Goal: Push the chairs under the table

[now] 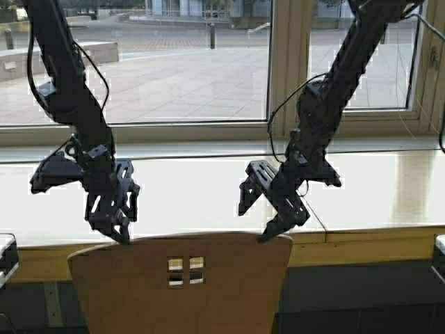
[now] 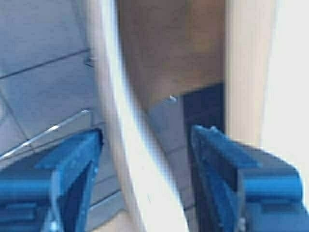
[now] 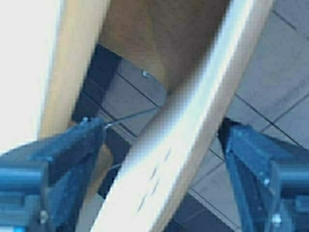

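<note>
I've got left gripper (image 1: 119, 233) and right gripper (image 1: 272, 233) spread, straddling the plywood chair (image 1: 182, 284) back's top corners, chair just short of the counter table (image 1: 361, 245), ready to shove evenly.

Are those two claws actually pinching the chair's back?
Apart. Both wrist views show the chair back's top edge between open jaws of the left claw and right claw, with gaps on each side.

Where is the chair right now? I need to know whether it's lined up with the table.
In the high view the chair stands bottom centre just short of the table edge, its back between left gripper and right gripper.
</note>
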{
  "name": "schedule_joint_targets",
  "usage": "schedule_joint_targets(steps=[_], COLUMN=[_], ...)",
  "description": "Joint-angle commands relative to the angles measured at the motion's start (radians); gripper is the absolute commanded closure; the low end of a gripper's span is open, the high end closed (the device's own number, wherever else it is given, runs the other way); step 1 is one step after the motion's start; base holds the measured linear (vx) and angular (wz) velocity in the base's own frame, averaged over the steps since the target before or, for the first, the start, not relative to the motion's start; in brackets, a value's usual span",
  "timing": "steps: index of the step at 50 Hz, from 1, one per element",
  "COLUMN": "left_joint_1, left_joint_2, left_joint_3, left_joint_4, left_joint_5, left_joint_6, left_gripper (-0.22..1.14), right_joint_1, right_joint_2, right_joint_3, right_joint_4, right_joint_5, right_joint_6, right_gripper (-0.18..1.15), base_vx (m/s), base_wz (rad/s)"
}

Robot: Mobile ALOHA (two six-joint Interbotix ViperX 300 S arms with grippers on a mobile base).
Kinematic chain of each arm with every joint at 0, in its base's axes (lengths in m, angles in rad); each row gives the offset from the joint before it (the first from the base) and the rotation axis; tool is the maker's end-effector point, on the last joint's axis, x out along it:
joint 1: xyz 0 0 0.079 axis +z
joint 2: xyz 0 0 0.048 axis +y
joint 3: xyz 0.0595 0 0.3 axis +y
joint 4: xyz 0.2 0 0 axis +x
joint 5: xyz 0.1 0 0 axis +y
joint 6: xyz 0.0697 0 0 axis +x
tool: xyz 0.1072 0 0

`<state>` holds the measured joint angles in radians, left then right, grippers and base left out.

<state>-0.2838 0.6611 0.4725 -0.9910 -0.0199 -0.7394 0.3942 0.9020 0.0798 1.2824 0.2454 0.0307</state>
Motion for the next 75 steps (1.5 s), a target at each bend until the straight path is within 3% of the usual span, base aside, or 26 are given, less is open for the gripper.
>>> schedule_joint_targets(steps=[1, 14, 25, 31, 38, 47, 75], left_joint_1=[0.011, 0.044, 0.175, 0.196, 0.196, 0.196, 0.196], left_joint_2=[-0.175, -0.531, -0.891, -1.017, -1.135, -1.255, -1.27], left_joint_3=[0.075, 0.287, 0.433, 0.446, 0.454, 0.489, 0.489], left_joint_4=[0.005, 0.049, 0.215, 0.311, 0.402, 0.472, 0.472], left_joint_5=[-0.002, 0.005, 0.11, 0.201, 0.262, 0.253, 0.123], left_joint_6=[0.054, 0.256, 0.551, 0.704, 0.854, 0.968, 0.973], left_gripper=[0.02, 0.02, 0.02, 0.02, 0.02, 0.02, 0.02], right_joint_1=[0.006, -0.018, -0.052, -0.051, -0.051, -0.051, -0.04], right_joint_2=[-0.175, -0.508, -0.752, -0.856, -0.966, -1.023, -1.008], right_joint_3=[0.078, 0.299, 0.445, 0.522, 0.615, 0.652, 0.655], right_joint_4=[-0.012, -0.16, -0.545, -0.788, -0.965, -1.002, -0.989], right_joint_5=[-0.021, -0.083, -0.1, -0.129, -0.167, -0.225, -0.206], right_joint_6=[-0.002, -0.006, -0.011, -0.011, -0.011, -0.008, -0.002], right_gripper=[-0.03, -0.03, -0.03, -0.03, -0.03, -0.03, -0.03], base_vx=[0.0, -0.01, -0.05, -0.08, -0.07, -0.08, -0.18], base_wz=[0.0, 0.03, 0.12, 0.17, 0.26, 0.42, 0.51])
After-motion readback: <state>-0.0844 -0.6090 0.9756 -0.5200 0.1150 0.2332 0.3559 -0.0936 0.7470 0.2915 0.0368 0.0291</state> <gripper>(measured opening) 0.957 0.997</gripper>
